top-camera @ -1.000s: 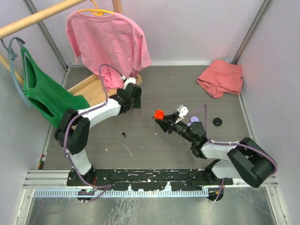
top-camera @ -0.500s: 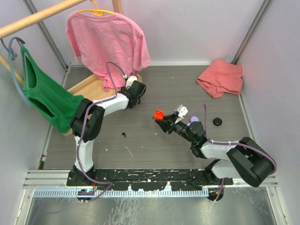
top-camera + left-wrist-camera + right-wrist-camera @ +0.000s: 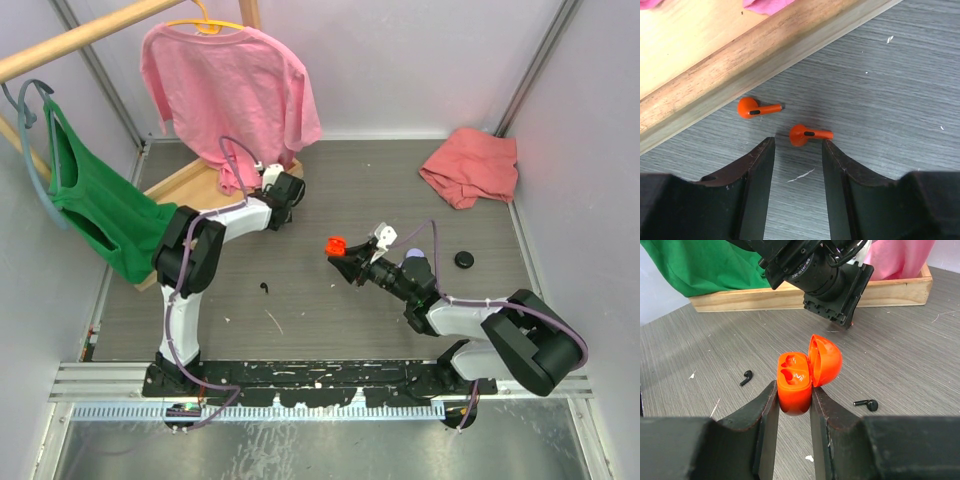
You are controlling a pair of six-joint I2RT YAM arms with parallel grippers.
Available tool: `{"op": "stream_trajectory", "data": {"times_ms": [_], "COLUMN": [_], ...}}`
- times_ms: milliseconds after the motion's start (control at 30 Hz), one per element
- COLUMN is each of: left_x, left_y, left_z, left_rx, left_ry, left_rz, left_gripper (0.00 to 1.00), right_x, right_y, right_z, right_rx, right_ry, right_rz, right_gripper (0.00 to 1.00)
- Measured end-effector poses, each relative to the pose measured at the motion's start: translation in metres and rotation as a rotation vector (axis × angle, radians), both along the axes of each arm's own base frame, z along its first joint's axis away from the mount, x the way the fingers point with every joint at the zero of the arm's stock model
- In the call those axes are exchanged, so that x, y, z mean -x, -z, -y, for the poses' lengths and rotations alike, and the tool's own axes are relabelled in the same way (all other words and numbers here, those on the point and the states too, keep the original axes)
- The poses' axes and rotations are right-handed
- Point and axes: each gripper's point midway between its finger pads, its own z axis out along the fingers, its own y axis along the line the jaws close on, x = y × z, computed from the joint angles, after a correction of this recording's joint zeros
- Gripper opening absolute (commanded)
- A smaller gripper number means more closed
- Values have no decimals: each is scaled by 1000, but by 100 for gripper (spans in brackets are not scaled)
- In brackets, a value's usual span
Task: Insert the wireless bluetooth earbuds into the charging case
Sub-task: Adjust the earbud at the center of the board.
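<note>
From above, the left gripper [image 3: 283,190] sits low over the table [image 3: 330,320] beside the wooden base [image 3: 190,180]. It is well apart from the right gripper [image 3: 340,255], which holds the orange case [image 3: 337,245] up off the table. In the left wrist view, two orange earbuds lie on the table near the base: the far earbud [image 3: 757,108] and the near earbud [image 3: 807,134]. The near one is just past the tips of the left gripper [image 3: 796,150], whose jaws stand moderately apart and touch neither. In the right wrist view, the right gripper [image 3: 793,392] is clamped on the case [image 3: 796,382], its lid hinged open and both wells empty. A black earbud [image 3: 745,378] and a second black earbud [image 3: 866,404] lie loose on either side. As I judge it, nothing is inserted yet: the case is ready, and picking, carrying and seating both orange earbuds remain.
</note>
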Motion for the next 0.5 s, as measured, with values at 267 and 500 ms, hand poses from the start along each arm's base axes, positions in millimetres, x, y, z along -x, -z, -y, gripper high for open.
{"op": "stream_trajectory", "data": {"times_ms": [267,500], "left_x": [-6,1], "left_y": [2,1], "left_z": [-1,1], "left_rx": [76,130], "left_ry": [-32,-30], "left_rz": [15,15], "left_gripper": [50,53], "right_x": [1,1], "right_y": [1,0], "right_z": [-2,-2], "right_rx": [4,2], "right_ry": [-13,-13], "right_rz": [-4,-2], "right_gripper": [1,1]}}
